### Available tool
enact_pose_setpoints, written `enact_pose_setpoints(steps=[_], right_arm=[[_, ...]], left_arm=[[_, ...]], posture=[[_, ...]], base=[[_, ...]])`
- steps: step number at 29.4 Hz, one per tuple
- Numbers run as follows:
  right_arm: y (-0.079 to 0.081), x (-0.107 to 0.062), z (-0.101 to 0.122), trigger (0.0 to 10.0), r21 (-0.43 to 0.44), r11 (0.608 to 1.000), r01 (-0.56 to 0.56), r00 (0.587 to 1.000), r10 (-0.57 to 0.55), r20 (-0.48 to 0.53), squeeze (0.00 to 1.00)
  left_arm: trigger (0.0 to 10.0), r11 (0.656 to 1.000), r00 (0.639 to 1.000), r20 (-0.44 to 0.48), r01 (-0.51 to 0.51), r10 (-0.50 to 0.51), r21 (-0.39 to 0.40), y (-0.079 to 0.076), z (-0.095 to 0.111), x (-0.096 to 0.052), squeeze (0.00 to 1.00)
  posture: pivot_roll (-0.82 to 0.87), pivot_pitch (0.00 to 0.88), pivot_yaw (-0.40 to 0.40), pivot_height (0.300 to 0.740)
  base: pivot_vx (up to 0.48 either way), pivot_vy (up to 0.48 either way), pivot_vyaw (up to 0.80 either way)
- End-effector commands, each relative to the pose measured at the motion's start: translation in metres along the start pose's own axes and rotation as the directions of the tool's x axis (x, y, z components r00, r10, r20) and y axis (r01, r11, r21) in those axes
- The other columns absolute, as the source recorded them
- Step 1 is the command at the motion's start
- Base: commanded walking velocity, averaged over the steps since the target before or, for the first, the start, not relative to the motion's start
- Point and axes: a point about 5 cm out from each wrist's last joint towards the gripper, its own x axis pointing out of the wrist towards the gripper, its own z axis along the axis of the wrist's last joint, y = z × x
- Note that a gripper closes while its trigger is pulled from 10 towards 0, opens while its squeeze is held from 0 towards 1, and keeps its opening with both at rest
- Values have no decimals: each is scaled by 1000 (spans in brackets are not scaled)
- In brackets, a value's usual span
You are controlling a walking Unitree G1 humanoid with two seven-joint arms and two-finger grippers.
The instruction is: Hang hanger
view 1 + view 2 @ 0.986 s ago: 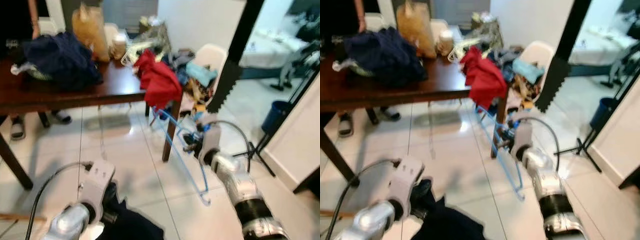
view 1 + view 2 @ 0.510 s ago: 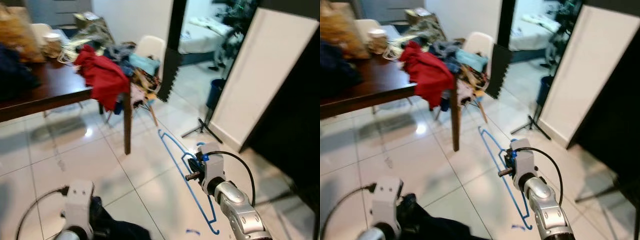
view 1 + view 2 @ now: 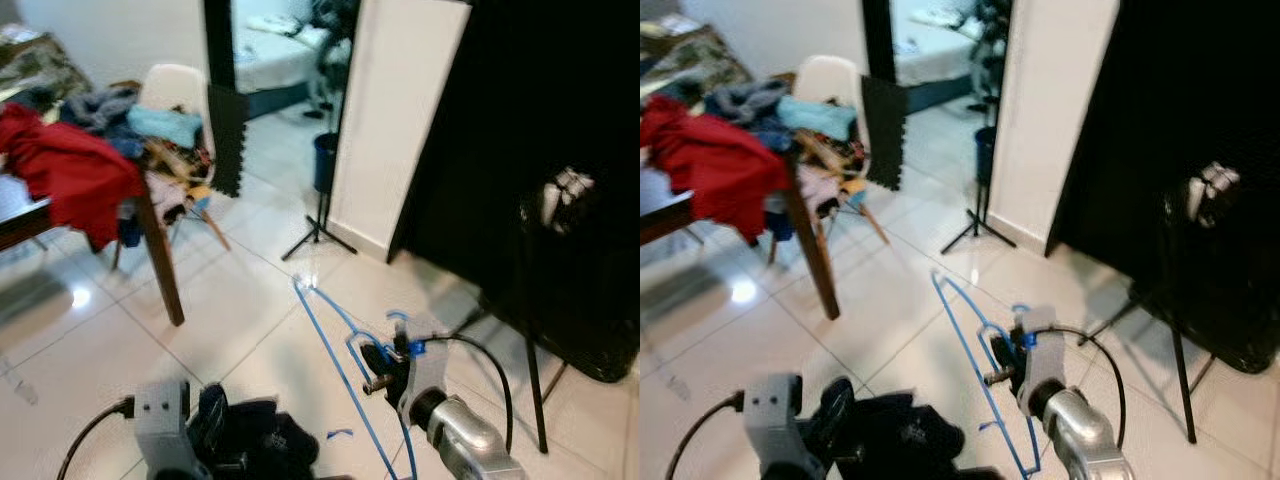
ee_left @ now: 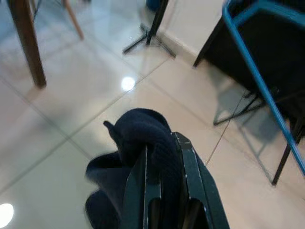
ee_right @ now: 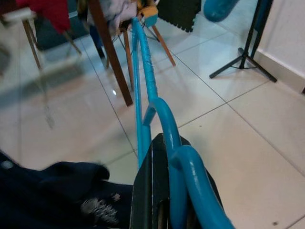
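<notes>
1. One black surface (image 3: 560, 150) is filling the right of the room, with one white wall just beside it and two black things in front: a chair near the black surface and a small tripod (image 3: 318, 225) at the wall's foot.
2. One dark wooden table (image 3: 160, 260) is standing at the left, one leg showing, with one red garment (image 3: 65, 170) hanging over its corner.
3. One white chair (image 3: 180, 90) is sitting behind the table, piled with mixed clothes (too jumbled to count).
4. One blue hanger (image 3: 335, 345) is being held low above the tiled floor, well apart from the table; its long thin frame is running from the robot's right side out toward the tripod.
5. One dark navy garment (image 4: 143, 143) is bunching up at the robot's left side.
6. The right gripper (image 5: 164, 191) is clamping its two black fingers onto the hanger's curved hook.
7. The left gripper (image 4: 164, 183) is pinching a fold of the navy garment between its two fingers.
</notes>
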Motion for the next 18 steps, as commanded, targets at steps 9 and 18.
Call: enact_pose_setpoints(steps=[9, 18], right_arm=[[5, 0, 3, 10000, 125, 989, -78, 997, 78, 2, 0], [6, 0, 4, 10000, 171, 980, -98, 995, 98, 10, 0]], left_arm=[[10000, 999, 996, 79, -44, 46, -30, 9, 7, -3, 0], [10000, 999, 998, 66, -10, 13, -40, 10, 7, -1, 0]], posture=[[-31, 45, -58, 740], [-34, 63, -38, 740]], base=[[0, 0, -800], [0, 0, -800]])
